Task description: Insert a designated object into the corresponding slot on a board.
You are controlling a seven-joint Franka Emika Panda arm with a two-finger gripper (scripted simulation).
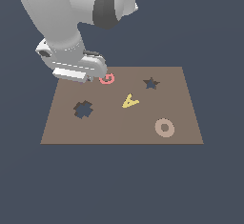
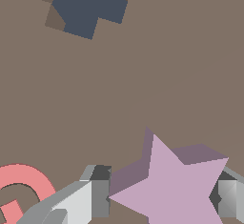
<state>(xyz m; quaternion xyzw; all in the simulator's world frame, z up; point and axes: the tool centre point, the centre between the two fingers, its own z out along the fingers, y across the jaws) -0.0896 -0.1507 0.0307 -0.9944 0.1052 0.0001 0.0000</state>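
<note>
1. dark blue-grey ground under a flat brown board [image 1: 121, 127].
2. cross-shaped hole [image 1: 83, 109] at the exterior view's left.
3. gripper [image 2: 164, 197], fingers [image 2: 95, 197] clamped on the pale purple star [image 2: 174, 185], beside the pink letter g [image 1: 107, 79].
4. star slot [image 1: 151, 83] sits rightward.

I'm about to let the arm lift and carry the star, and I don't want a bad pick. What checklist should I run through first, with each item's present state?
1. Pale purple-pink flat star sits between the tool fingers: ok, one finger on each side in the wrist view.
2. Fingers firmly clamped on the star: cannot tell, contact is not clear.
3. Dark star-shaped slot is unblocked: ok, nothing covers it.
4. Red-pink letter G clear of the fingers: ok, beside but apart in the wrist view.
5. Yellow letter A off the slot: ok.
6. Star lifted off the brown rectangular board: cannot tell.
</note>
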